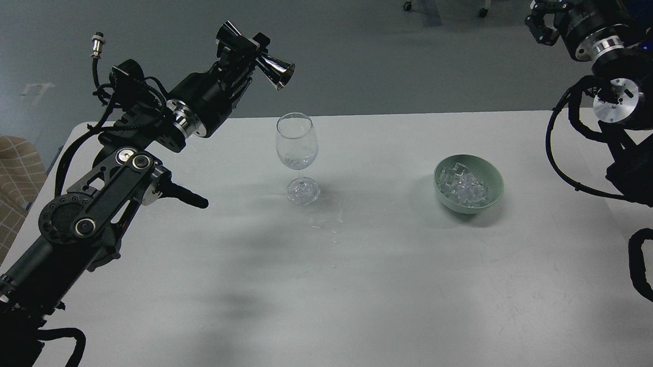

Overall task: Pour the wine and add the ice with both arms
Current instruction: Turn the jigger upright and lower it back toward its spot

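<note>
A clear wine glass (297,144) stands upright on the white table (356,271), left of centre. My left gripper (245,46) is shut on a shiny metal double-cone jigger (266,63), held on its side above and left of the glass, its mouth facing right. A green bowl (495,181) holds several clear ice cubes (464,187) to the right of the glass. My right gripper (541,23) is raised at the top right, far from the bowl, and looks open and empty.
A tan checked chair (3,194) stands off the table's left edge. Grey floor lies beyond the far table edge. My right arm's cables (561,159) hang over the table's right side.
</note>
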Controlling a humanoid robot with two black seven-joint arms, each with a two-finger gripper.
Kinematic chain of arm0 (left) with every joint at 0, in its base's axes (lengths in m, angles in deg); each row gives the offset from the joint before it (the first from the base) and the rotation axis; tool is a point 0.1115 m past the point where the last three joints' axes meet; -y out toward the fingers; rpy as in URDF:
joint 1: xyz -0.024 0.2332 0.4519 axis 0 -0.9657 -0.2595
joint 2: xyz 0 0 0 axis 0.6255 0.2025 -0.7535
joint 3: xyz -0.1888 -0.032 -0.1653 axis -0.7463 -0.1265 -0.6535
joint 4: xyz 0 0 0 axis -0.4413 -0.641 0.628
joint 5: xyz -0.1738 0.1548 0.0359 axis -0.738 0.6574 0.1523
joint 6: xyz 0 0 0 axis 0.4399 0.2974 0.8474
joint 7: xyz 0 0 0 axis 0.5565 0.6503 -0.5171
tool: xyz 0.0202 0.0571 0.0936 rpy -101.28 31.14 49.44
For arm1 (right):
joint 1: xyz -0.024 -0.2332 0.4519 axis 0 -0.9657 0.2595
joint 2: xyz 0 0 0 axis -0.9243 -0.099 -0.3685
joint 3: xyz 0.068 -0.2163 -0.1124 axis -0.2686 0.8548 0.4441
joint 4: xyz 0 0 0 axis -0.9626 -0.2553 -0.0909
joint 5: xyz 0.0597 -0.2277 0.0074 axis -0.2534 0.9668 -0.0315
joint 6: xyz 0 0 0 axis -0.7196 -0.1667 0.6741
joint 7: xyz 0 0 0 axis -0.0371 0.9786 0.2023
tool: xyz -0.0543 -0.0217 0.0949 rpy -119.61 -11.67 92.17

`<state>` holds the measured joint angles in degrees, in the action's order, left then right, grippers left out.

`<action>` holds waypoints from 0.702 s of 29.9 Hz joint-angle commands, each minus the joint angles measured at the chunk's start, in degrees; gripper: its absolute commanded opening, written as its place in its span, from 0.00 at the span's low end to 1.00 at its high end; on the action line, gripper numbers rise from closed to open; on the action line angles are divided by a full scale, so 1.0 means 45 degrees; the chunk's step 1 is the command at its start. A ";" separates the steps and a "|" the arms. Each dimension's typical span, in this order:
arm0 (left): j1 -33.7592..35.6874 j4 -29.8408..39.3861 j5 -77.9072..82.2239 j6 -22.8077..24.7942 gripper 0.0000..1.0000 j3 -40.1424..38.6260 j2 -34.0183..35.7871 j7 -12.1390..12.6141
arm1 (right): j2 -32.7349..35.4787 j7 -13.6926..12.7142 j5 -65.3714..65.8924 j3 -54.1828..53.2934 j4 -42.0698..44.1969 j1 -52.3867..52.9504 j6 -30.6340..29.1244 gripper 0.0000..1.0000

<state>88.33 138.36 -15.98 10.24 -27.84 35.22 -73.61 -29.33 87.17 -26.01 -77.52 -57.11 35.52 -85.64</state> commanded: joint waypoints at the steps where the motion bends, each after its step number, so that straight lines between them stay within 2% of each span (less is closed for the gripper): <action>1: 0.0028 0.0021 0.0005 -0.0001 0.08 -0.0006 0.0004 -0.0019 | -0.0005 0.0000 0.0001 -0.0001 -0.0022 -0.0027 0.0002 1.00; 11: -0.0518 0.1623 -0.1321 -0.0138 0.06 -0.0474 0.0239 0.0118 | 0.0152 0.0000 0.0001 -0.0001 -0.0022 -0.0086 0.0002 1.00; 17: -0.1143 0.1370 -0.5048 -0.0118 0.06 -0.1548 0.0141 0.0118 | 0.0132 0.0000 0.0001 0.0019 -0.0061 -0.0164 0.0021 1.00; 21: -0.1904 0.0843 -0.8736 -0.0021 0.06 -0.2036 0.0141 0.0021 | 0.0152 0.0000 0.0021 0.0019 -0.0100 -0.0320 0.0021 1.00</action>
<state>81.70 143.62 -44.73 9.94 -35.62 35.85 -73.17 -28.66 87.17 -26.01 -77.44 -57.43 34.47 -85.60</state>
